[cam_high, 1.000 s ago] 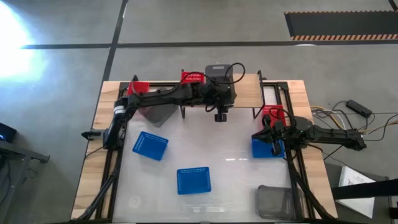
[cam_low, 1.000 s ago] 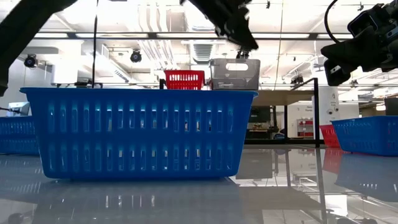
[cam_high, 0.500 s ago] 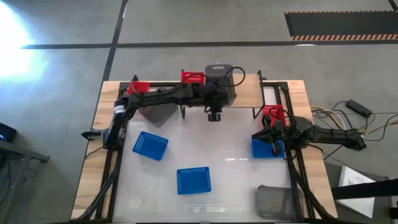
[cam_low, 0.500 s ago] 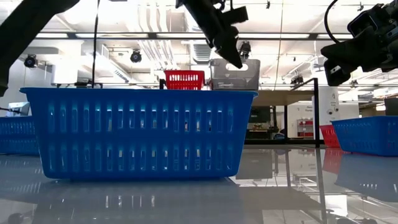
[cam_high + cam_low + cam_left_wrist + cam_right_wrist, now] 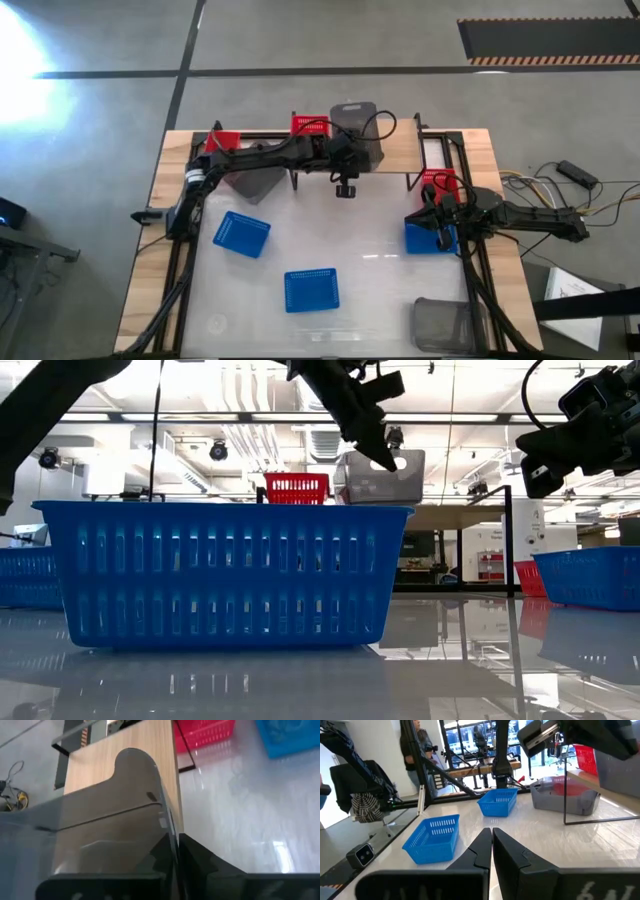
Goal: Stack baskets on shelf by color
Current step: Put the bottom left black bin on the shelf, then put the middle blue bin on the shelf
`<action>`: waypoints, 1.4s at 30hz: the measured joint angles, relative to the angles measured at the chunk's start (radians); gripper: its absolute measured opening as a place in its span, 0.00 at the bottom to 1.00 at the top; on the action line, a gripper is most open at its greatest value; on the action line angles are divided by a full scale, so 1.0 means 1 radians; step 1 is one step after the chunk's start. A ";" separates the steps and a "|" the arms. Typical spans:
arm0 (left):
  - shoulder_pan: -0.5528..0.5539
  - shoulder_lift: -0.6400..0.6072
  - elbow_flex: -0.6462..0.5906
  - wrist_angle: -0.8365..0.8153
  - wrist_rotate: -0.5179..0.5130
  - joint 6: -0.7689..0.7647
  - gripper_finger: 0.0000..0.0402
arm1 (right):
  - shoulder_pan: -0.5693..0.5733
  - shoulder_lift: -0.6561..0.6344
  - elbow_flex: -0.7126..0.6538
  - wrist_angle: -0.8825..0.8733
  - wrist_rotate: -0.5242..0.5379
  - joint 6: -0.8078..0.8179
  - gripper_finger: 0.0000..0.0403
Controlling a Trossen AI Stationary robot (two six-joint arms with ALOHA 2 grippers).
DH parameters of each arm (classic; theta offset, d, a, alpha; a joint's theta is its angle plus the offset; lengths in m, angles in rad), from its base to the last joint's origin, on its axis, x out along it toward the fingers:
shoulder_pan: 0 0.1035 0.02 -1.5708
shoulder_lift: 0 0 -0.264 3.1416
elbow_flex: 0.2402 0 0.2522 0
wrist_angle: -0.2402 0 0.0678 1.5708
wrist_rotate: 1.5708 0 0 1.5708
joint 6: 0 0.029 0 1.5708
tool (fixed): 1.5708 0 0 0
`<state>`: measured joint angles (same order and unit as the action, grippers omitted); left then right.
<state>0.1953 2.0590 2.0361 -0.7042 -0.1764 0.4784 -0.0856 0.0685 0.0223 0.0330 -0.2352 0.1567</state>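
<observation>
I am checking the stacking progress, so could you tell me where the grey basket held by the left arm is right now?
In the high view the grey basket sits tilted on the shelf near its middle, beside the red basket, with the left gripper shut on its wall.

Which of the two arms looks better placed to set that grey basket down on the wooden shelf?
The left: its gripper already pinches the grey basket's wall over the shelf. The right gripper hangs well above a blue basket.

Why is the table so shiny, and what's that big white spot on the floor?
In the low view, the glossy tabletop mirrors the blue basket and the ceiling lights. In the high view, strong glare washes out the floor at the upper left. In the left wrist view, the grey basket looms close and soft.
</observation>
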 joint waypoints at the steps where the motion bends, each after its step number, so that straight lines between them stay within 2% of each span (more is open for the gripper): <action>1: 0.001 0.000 0.000 0.008 0.002 0.000 0.02 | 0.000 0.000 0.000 0.000 0.000 0.000 0.02; 20: 0.033 0.000 -0.034 0.042 -0.006 0.060 0.01 | 0.000 0.000 0.000 0.000 0.000 0.000 0.02; 23: 0.033 0.000 -0.034 0.043 -0.008 0.063 0.05 | 0.000 0.000 0.000 0.000 0.000 0.000 0.02; 29: 0.035 0.000 -0.034 0.039 -0.025 0.062 0.19 | 0.000 0.000 0.000 0.000 0.000 0.000 0.02; 33: 0.029 -0.014 -0.034 0.028 -0.100 0.060 0.27 | 0.000 0.000 0.000 0.000 0.000 0.000 0.02; 37: 0.002 -0.072 -0.034 0.009 -0.164 0.043 0.32 | 0.000 0.000 0.000 0.000 0.000 0.000 0.02; 42: -0.063 -0.153 -0.034 -0.047 -0.176 -0.109 0.33 | 0.000 0.000 0.000 0.000 0.000 0.000 0.02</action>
<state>0.1326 1.9058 2.0023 -0.7516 -0.3528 0.3689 -0.0856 0.0682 0.0227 0.0330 -0.2352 0.1566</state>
